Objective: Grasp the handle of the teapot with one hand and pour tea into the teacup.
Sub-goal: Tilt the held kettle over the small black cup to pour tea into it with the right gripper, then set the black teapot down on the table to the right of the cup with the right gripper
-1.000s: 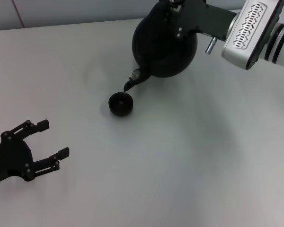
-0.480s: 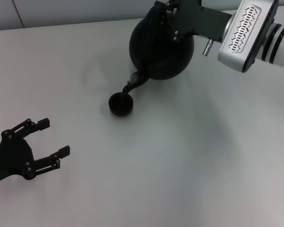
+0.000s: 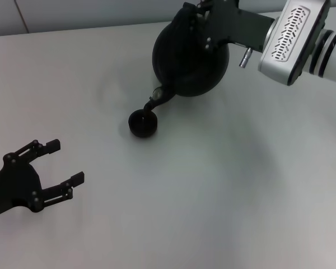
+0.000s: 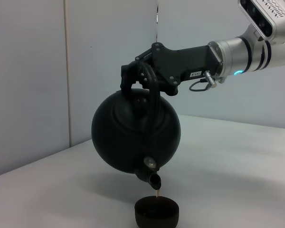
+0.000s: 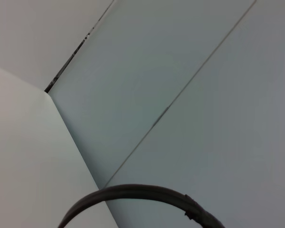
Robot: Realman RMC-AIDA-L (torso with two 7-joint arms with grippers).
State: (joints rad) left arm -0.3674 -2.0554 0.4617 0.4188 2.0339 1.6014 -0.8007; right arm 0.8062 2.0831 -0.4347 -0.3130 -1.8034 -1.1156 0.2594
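In the head view the round black teapot hangs tilted above the table, its spout pointing down over the small black teacup. My right gripper is shut on the handle at the pot's top. The left wrist view shows the teapot from the side, the right gripper clamped on the arched handle, and a thin stream falling from the spout into the teacup. The right wrist view shows only an arc of the handle. My left gripper rests open at the near left, holding nothing.
The white table carries nothing else around the cup. Pale wall panels rise behind the table's far edge. The right arm's white forearm reaches in from the far right.
The teapot has shifted slightly left and tipped a little further, keeping its spout just above the teacup. The left gripper has barely moved.
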